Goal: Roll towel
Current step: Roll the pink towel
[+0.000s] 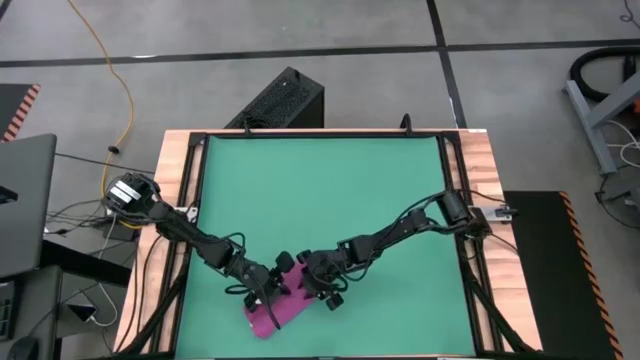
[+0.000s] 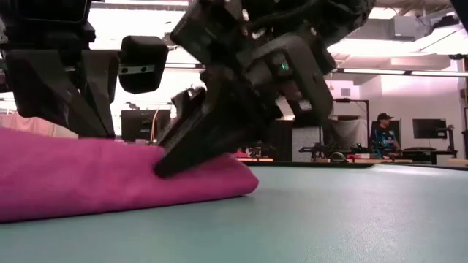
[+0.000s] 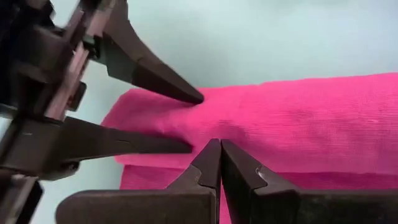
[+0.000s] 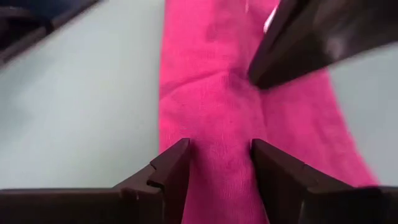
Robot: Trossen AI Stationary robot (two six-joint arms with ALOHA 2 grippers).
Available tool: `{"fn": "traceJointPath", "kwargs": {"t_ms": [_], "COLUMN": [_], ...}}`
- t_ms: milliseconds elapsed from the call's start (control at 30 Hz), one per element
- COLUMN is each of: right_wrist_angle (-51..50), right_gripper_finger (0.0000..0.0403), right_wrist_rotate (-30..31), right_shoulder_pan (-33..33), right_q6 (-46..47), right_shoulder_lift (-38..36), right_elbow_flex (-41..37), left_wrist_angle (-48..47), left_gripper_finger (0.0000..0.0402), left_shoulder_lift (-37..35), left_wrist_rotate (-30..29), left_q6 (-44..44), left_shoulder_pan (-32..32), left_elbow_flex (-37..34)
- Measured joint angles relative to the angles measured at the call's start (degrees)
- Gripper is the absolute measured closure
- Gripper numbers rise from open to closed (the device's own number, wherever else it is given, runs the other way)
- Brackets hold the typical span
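The towel [image 1: 278,308] lay on the green mat [image 1: 320,190] close to the mat's near edge, folded into a long narrow magenta band that ran at a slant. Both arms reached in to it from opposite sides of the mat.

The left gripper [image 3: 219,149] rested on the towel's upper surface with its two fingers pressed together, tips touching each other and the cloth; it pinched nothing. In the high view this gripper [image 1: 262,285] sat at the towel's left side.

The right gripper [image 4: 219,155] stood at the towel's farther end, its fingers spread apart with a ridge of the fabric rising between them; both pads touched the cloth, so the claw straddled the fold. From table height the right gripper [image 2: 191,155] dug its tips into the rounded end of the towel [image 2: 110,179], which bulged up there. The left wrist view showed those same spread fingers [image 3: 163,87] lying against the towel [image 3: 298,121] just beside the left gripper's tip.
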Motion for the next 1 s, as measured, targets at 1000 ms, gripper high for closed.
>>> {"fn": "traceJointPath", "kwargs": {"t_ms": [1000], "right_wrist_angle": [-3.97], "right_gripper_finger": [0.0368], "right_wrist_rotate": [0.16], "right_shoulder_pan": [0.90], "right_q6": [-0.04], "right_shoulder_lift": [-0.19], "right_elbow_flex": [0.01], "left_wrist_angle": [-4.91], "left_gripper_finger": [0.0401], "left_shoulder_lift": [1.38], "left_wrist_rotate": [-33.16], "left_q6": [-32.95], "left_shoulder_pan": [-17.21], "left_elbow_flex": [4.72]}}
